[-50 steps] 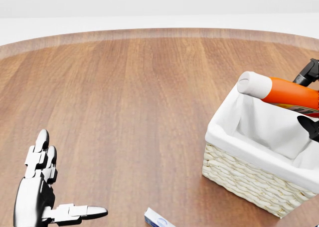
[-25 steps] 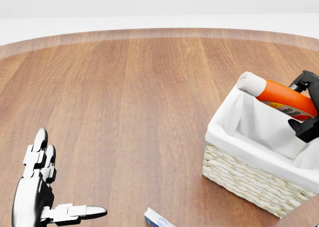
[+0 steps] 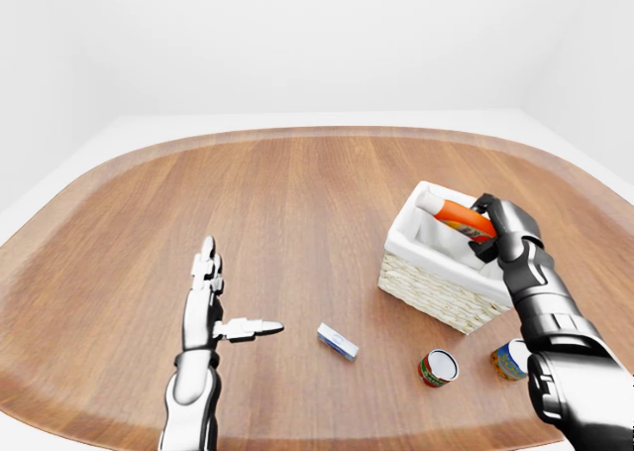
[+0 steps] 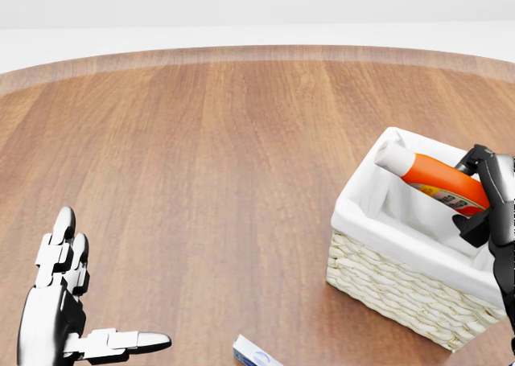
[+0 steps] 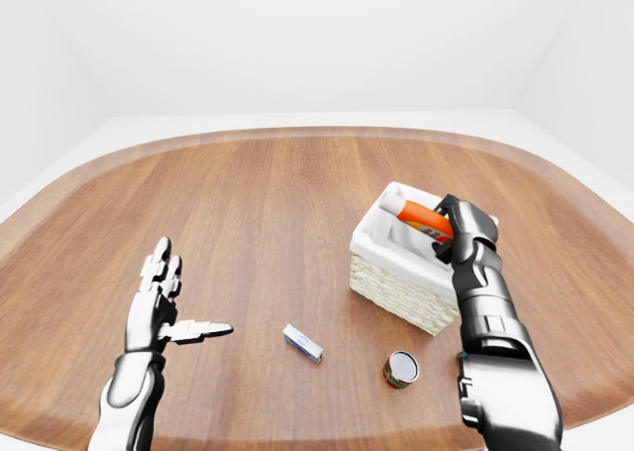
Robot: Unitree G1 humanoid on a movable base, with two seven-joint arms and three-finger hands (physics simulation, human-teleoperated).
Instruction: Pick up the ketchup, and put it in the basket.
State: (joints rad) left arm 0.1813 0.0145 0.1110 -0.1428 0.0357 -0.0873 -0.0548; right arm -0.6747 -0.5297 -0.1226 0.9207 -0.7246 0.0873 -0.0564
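The wooden table point(image 3: 297, 203) fills every view, round-edged and brown. Toward the right of the left-eye view stands the wicker basket point(image 4: 402, 289) with its white cloth lining. The right hand point(image 4: 487, 197) reaches over the basket's right side, fingers wrapped round the lower end of the ketchup point(image 4: 438, 179). The left hand point(image 3: 213, 307) hovers over the table at lower left, fingers close together, thumb out to the side, and holding nothing.

Over the last second the ketchup has come down: its white cap stood above the basket's rim, and now the bottle lies tilted within the lining, cap low against the far wall. The hand has followed it in. That suggests the carrying is finished and only the release is left, though the fingers look closed on the bottle.

Smaller things lie below the basket in the left-eye view: 2 cans point(image 3: 438, 368), and a small white-and-blue box point(image 3: 337, 341) near the left hand.
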